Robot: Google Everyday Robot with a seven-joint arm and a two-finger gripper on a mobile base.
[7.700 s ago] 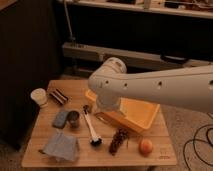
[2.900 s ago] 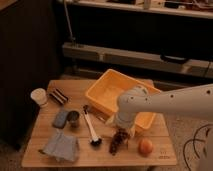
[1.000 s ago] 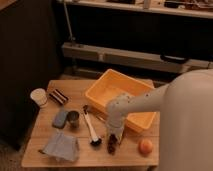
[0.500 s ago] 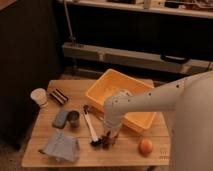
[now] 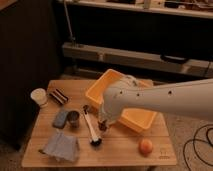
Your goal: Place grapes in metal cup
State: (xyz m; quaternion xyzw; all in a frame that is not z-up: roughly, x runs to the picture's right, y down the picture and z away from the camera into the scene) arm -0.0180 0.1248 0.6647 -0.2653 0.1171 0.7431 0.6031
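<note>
Closed fingers (image 5: 103, 125) between brush (image 5: 92, 132) and bin (image 5: 101, 84)

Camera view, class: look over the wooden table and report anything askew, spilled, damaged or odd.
Nothing is spilled or broken. The blue-grey cloth lies crumpled at the front left of the table, and the yellow bin sits skewed to its edges. The gripper, shut, hangs low between the brush and the bin.

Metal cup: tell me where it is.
The metal cup stands left-centre on the table, between the blue sponge and the brush; the claw hangs right of the brush.
</note>
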